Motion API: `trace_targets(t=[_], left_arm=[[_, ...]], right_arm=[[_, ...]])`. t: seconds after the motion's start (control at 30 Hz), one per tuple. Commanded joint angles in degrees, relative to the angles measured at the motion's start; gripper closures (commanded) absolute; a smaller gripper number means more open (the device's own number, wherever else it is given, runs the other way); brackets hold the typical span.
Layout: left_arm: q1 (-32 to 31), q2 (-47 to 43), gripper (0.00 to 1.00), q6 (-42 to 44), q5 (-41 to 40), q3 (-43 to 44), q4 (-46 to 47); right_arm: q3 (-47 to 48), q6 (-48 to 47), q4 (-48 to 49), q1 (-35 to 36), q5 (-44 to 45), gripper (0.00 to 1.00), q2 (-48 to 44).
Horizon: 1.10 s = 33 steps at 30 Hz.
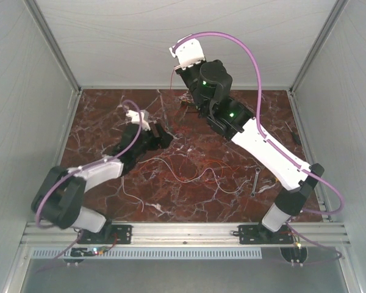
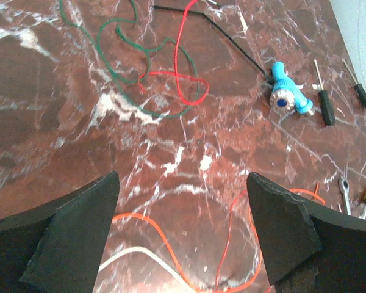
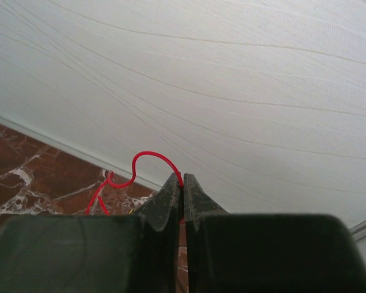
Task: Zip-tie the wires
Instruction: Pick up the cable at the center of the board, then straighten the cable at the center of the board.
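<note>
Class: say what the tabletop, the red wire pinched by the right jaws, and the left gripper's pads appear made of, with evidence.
Tabletop: polished red-brown marble or marble-look laminate; white veins, soft sheen. Red wire: likely plastic-insulated, smooth; holds even curls. Pads of the left gripper: matte black foam or rubber; rough, ragged edges.

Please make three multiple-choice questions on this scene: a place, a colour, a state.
1. Where does the blue tool lie? A) inside the green loop B) beside the black-handled screwdrivers C) under the wrench
2. What colour is the wire in the right hand? A) green B) white C) red
3. How is the left hand? A) open B) shut, empty C) shut on the zip tie
Answers: 1 B, they lie side by side; 2 C, it loops out red; 3 A, a wide gap shows.
</note>
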Motion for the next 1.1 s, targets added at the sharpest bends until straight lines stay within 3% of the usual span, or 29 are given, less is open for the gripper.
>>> trace_targets(t=[0.0, 0.2, 0.53, 0.83, 0.9, 1.0, 1.07], left_arm=[[-0.7, 8.4, 0.16, -1.4, -0.3, 6.7, 13.1], [-1.0, 19.0, 0.26, -1.6, 1.0, 13.3, 19.2], [-2.3, 29.3, 0.41, 0.0, -1.6, 21.7, 18.1], [-2.4, 35.1, 0.74, 1.9, -1.7, 25.1, 19.7], [-2.3, 36.1, 0.73, 1.9, -2.6, 25.9, 19.6], [-2.3, 36.8, 0.60, 1.6, -4.6, 27.7, 17.1], [-2.3, 37.1, 0.59, 2.0, -4.3, 27.8, 17.4]], right_arm=[[1.3, 2.1, 2.6, -1.5, -0.9, 1.00, -0.6], [0.8, 4.3, 1.5, -3.6, -2.3, 1.00, -1.4], [-0.7, 6.7, 0.9, -6.6, -4.7, 1.00, -3.2], [-1.9, 8.2, 0.6, -7.9, -5.7, 1.00, -5.1], [-2.1, 8.3, 0.6, -7.9, -5.7, 1.00, -5.5], [-2.3, 8.3, 0.6, -7.9, -5.7, 1.00, -6.0], [-2.4, 8.3, 0.6, -7.9, -5.7, 1.00, -6.3]])
